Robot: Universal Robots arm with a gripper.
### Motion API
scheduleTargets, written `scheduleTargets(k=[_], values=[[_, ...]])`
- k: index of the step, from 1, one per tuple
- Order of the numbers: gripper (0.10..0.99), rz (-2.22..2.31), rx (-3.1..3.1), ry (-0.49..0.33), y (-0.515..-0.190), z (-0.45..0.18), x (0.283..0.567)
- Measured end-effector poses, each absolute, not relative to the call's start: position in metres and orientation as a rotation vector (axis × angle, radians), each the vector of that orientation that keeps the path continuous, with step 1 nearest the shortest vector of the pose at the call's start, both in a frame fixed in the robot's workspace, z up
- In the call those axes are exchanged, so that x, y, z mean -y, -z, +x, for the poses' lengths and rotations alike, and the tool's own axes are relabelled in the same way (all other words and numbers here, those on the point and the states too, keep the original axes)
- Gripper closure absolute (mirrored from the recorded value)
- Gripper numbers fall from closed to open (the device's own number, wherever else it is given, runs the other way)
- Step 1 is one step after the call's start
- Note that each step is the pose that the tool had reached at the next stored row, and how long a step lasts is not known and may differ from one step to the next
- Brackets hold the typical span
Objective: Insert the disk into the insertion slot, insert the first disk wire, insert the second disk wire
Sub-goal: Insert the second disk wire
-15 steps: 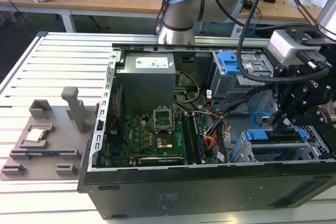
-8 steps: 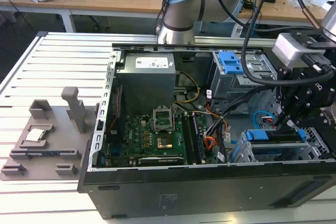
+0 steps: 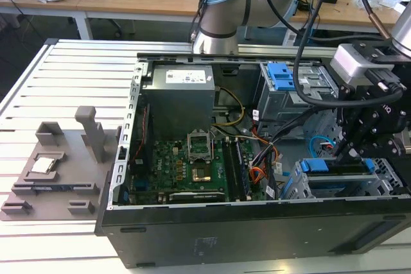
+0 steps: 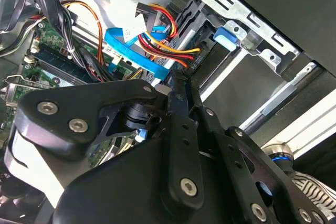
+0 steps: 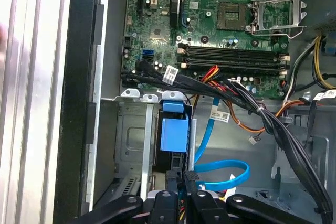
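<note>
Open computer case [image 3: 192, 235] on slatted table [image 3: 38, 94]. Gripper [image 3: 350, 152] lowered into the case's front corner, at the exterior view's right, over the insertion slot [image 3: 385, 181]. Disk [image 3: 337, 166] seated in that grey cage, blue carrier edge up; same blue carrier [image 5: 173, 135] visible in first wrist view, just ahead of the fingertips. Fingers [image 5: 176, 182] pressed nearly together, apparently on something thin and dark at the disk's end, possibly a connector; contact hidden. Flat blue data cable [image 5: 226, 174] looping just beside. Bundled power wires [image 5: 210, 85] crossing above cage. Motherboard [image 3: 186, 165] mid-case.
</note>
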State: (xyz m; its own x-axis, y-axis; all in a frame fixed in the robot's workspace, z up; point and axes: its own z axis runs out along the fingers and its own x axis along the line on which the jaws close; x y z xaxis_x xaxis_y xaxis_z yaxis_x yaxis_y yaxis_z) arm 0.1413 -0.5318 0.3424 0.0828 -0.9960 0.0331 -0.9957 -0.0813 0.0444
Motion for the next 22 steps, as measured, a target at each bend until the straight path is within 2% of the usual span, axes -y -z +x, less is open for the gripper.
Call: scheduleTargets(k=[20, 21, 22], values=[[0.922, 2.271, 2.094, 0.013, -0.3349, 0.1389, 0.5345], [0.910, 2.271, 2.094, 0.014, -0.3347, 0.1389, 0.5346], [0.851, 2.271, 2.094, 0.013, -0.3354, 0.1389, 0.5346]])
